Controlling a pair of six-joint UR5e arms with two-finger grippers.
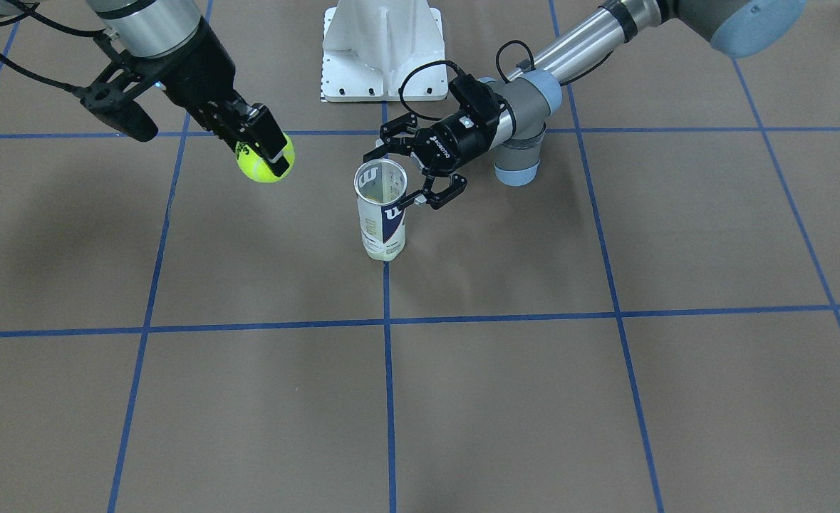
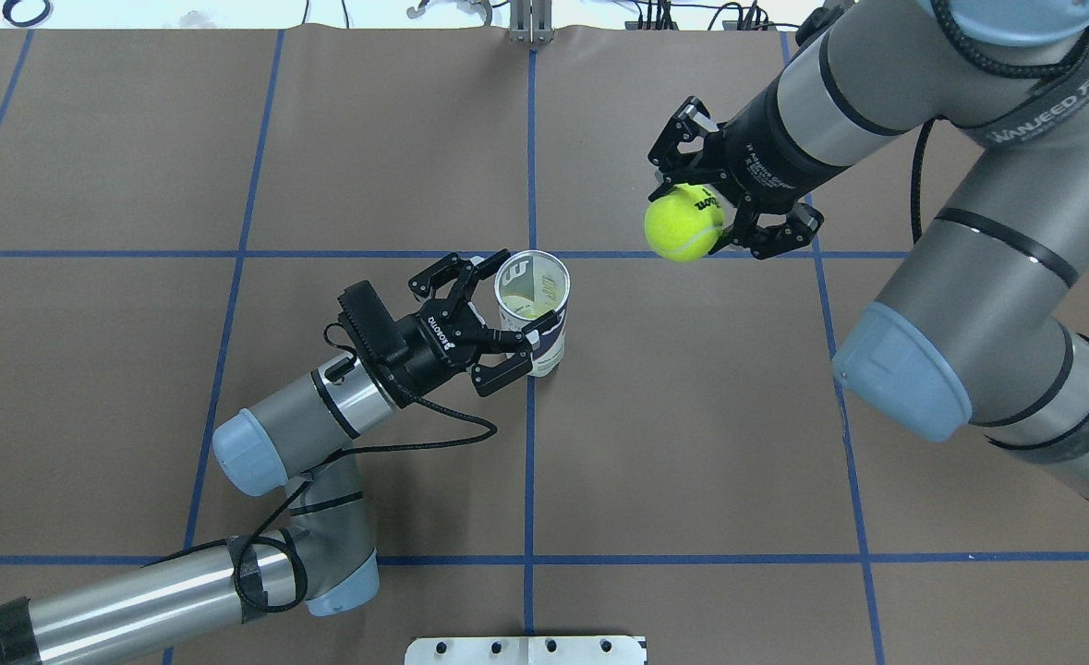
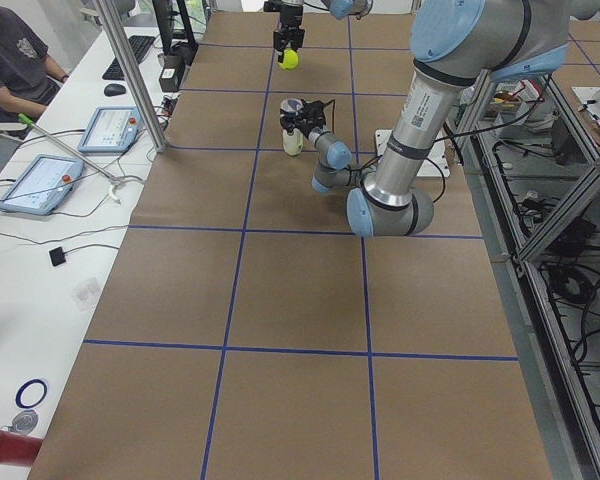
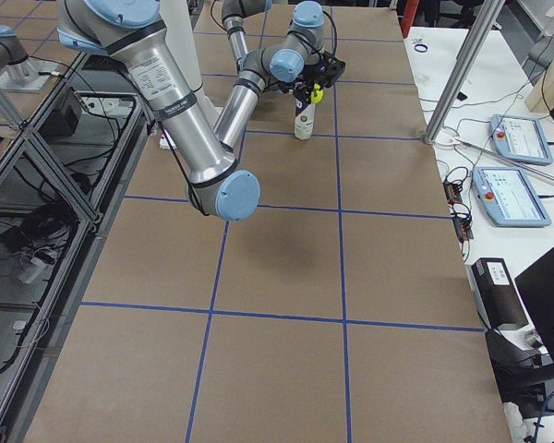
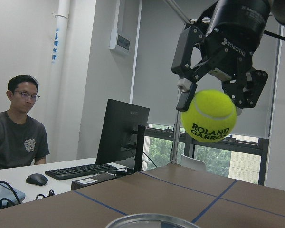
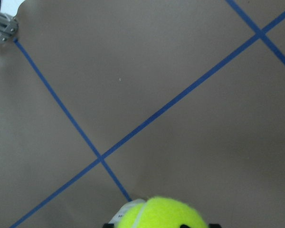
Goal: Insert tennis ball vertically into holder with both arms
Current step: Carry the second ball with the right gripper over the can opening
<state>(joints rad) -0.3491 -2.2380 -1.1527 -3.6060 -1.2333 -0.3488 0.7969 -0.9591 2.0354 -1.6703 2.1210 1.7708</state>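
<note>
The holder (image 2: pixel 532 286), a clear can with a silver rim and a white and navy label, stands upright on the brown table near its middle; it also shows in the front view (image 1: pixel 384 221). My left gripper (image 2: pixel 510 305) reaches in level, its two fingers against opposite sides of the can near the top, shut on it. My right gripper (image 2: pixel 696 217) is shut on a yellow-green tennis ball (image 2: pixel 683 222) and holds it in the air, off to the can's side and higher than its rim. The left wrist view shows the ball (image 5: pixel 209 116) above the can's rim (image 5: pixel 152 221).
The white pedestal base (image 1: pixel 382 50) stands at the robot's side of the table. Blue tape lines (image 2: pixel 530 462) grid the brown surface. An operator (image 3: pixel 10 60) sits at a side desk with tablets. A metal post (image 3: pixel 130 70) stands at the table's edge.
</note>
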